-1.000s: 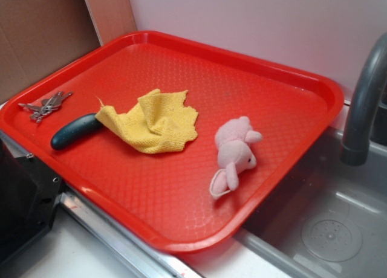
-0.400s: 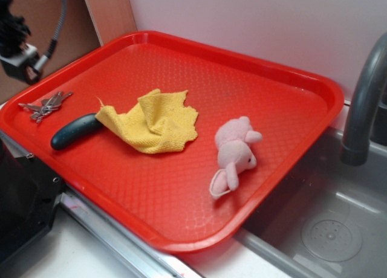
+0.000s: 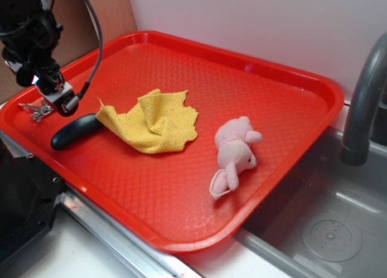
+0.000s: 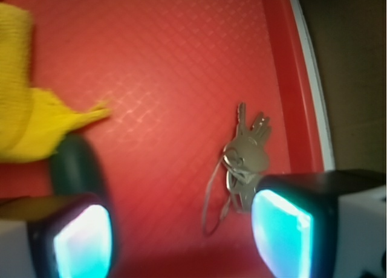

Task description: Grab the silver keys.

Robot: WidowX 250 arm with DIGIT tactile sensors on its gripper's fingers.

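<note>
The silver keys (image 3: 37, 112) lie at the left edge of the red tray (image 3: 329, 93), partly hidden behind my arm. My gripper (image 3: 47, 89) hangs just above them. In the wrist view the keys (image 4: 245, 160) sit on the tray floor close to the right pad (image 4: 281, 232), their ring reaching into the gap. The gripper (image 4: 181, 239) stands open with nothing between the pads. The dark oblong handle (image 4: 75, 166) lies by the left pad (image 4: 81, 242).
A yellow cloth (image 3: 154, 121) lies mid-tray, touching the dark handle (image 3: 75, 132). A pink plush toy (image 3: 236, 151) rests toward the right. The tray's raised rim (image 4: 296, 78) runs just left of the keys. A grey faucet (image 3: 363, 103) and sink (image 3: 326, 223) sit at right.
My arm has come in from the upper left and moved down and right until it is over the keys. Nothing on the tray has moved.
</note>
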